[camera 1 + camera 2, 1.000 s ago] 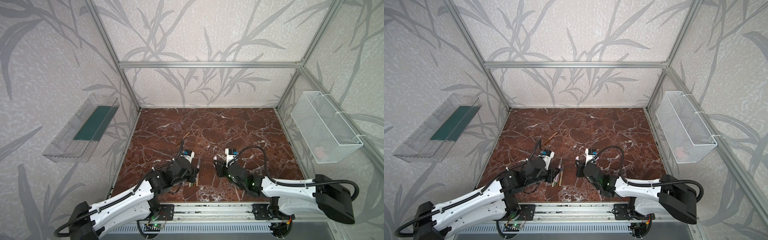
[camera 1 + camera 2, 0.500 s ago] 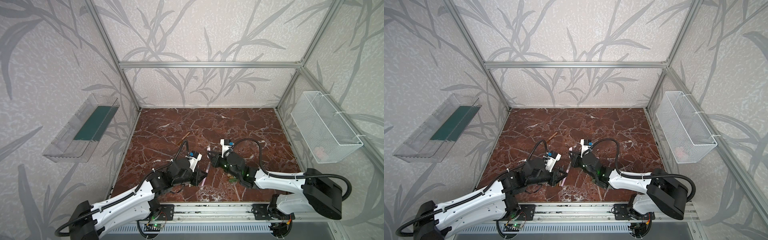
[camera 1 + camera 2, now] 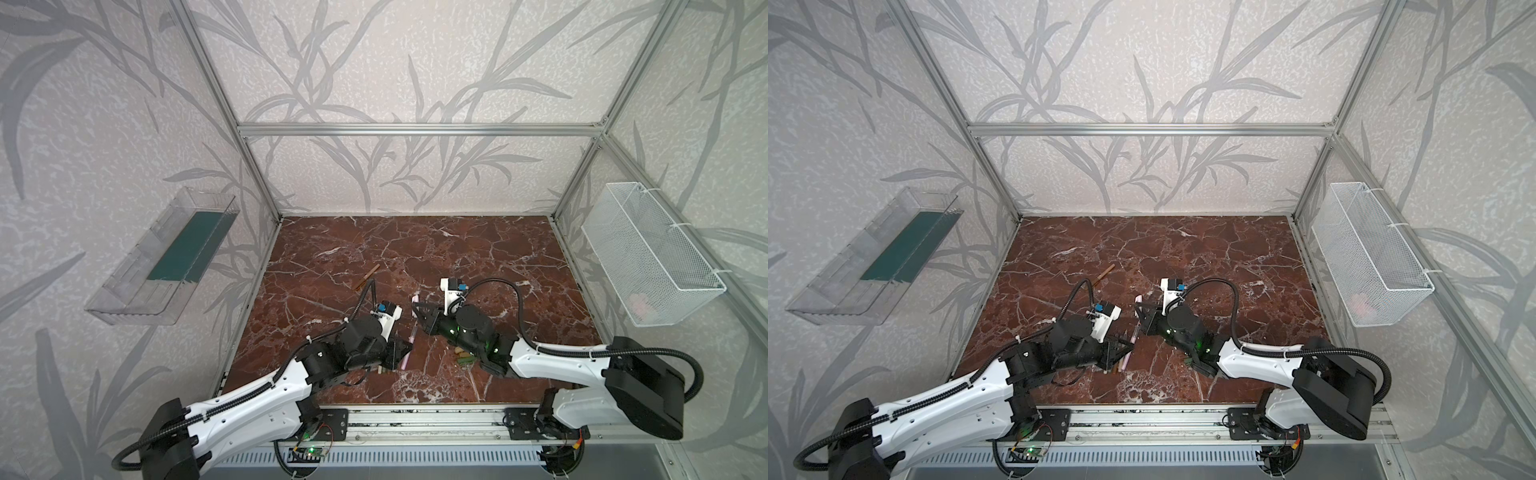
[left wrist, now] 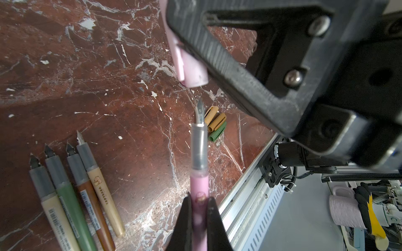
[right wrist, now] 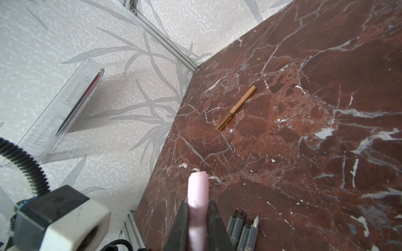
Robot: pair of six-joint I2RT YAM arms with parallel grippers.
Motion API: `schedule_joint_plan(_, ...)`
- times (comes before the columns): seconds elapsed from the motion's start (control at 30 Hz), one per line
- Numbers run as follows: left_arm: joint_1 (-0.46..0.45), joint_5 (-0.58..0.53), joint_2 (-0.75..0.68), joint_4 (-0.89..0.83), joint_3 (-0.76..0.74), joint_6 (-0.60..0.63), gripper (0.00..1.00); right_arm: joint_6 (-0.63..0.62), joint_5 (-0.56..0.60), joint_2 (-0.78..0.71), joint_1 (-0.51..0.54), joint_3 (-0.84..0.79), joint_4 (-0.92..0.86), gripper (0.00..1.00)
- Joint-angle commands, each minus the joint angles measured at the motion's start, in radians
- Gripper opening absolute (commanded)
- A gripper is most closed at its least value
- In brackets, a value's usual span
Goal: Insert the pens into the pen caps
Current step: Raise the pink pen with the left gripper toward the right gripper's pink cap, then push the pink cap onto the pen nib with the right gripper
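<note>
Pink pen (image 4: pixel 199 178) sits clamped in my left gripper (image 4: pixel 199 196), its nib just short of the pink cap (image 4: pixel 192 69) pinched in my right gripper (image 5: pixel 198 202).

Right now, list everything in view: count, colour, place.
pink pen: one, pink, in the left gripper
pink cap: one, pink, in the right gripper
uncapped pens: four, cream, green, brown, tan, together on the table
loose caps: three visible, tan and green, near front edge
capped pen: one, tan, alone farther back
clear tray: one, left wall
wire basket: one, white, right wall
table: one, red-brown marble
left gripper: one, black, shut on pink pen
right gripper: one, black, shut on pink cap
</note>
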Motion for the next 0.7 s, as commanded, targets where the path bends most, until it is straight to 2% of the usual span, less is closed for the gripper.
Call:
schedule_joint_plan(0.0,0.005,-0.027,0.000,-0.010,0.020,0.009,0.00,0.037,0.011,-0.018,-0.004,-0.017,0.033,0.00)
schedule_joint_plan(0.37,0.006,-0.056,0.005,-0.024,0.026,0.009,0.00,0.055,-0.009,0.015,0.000,-0.008,0.080,0.00)
schedule_joint_plan(0.67,0.015,-0.059,0.004,-0.022,0.044,0.007,0.00,0.066,0.022,0.030,0.013,-0.015,0.083,0.00)
